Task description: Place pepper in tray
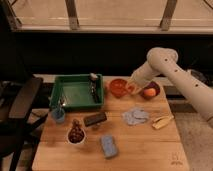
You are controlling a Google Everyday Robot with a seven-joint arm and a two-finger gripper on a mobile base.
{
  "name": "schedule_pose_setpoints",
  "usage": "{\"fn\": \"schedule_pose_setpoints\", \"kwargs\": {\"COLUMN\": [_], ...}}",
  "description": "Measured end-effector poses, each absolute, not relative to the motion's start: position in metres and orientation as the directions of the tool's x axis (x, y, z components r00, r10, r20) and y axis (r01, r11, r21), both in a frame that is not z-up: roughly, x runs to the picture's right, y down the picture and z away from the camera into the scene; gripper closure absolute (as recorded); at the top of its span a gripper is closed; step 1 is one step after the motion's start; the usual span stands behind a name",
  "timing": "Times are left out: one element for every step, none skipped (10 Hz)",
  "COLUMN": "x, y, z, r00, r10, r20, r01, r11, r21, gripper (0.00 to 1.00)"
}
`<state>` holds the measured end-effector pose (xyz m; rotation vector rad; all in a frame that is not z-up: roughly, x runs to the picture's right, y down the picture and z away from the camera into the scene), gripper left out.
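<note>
The green tray (70, 95) stands at the back left of the wooden table. My gripper (131, 88) reaches in from the right on the white arm (170, 72) and hangs over the right rim of the orange bowl (118, 88), to the right of the tray. The pepper does not show apart from the gripper; a small reddish spot sits at the gripper's tip, and I cannot tell if that is the pepper. A round orange ball (149, 92) lies in the purple bowl (155, 88) just right of the gripper.
A dark tool with a white top (93, 86) lies in the tray. In front stand a blue cup (58, 116), a white bowl of dark fruit (76, 135), a dark block (95, 119), a blue sponge (108, 146), a blue-grey cloth (135, 116) and a yellow banana-like piece (162, 121). A chair (20, 105) is at the left.
</note>
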<state>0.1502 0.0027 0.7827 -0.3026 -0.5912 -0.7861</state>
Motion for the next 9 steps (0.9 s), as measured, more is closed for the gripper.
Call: {"fn": "schedule_pose_setpoints", "kwargs": {"x": [0.15, 0.151, 0.146, 0.137, 0.122, 0.105, 0.075, 0.052, 0.032], "y": [0.003, 0.003, -0.001, -0.006, -0.012, -0.018, -0.026, -0.032, -0.035], "z": [0.784, 0.785, 0.787, 0.789, 0.791, 0.793, 0.797, 0.801, 0.806], "r00": [0.557, 0.555, 0.53, 0.504, 0.469, 0.437, 0.387, 0.349, 0.314], "r10": [-0.571, -0.576, -0.603, -0.628, -0.657, -0.681, -0.711, -0.729, -0.741], "r20": [0.603, 0.601, 0.596, 0.593, 0.59, 0.588, 0.587, 0.589, 0.594], "r01": [0.737, 0.743, 0.767, 0.787, 0.807, 0.824, 0.845, 0.858, 0.866], "r11": [0.675, 0.667, 0.641, 0.617, 0.59, 0.565, 0.528, 0.502, 0.48], "r21": [-0.041, -0.047, -0.034, -0.015, 0.014, 0.041, 0.081, 0.112, 0.141], "gripper": [1.0, 1.0, 1.0, 1.0, 1.0, 1.0, 1.0, 1.0, 1.0]}}
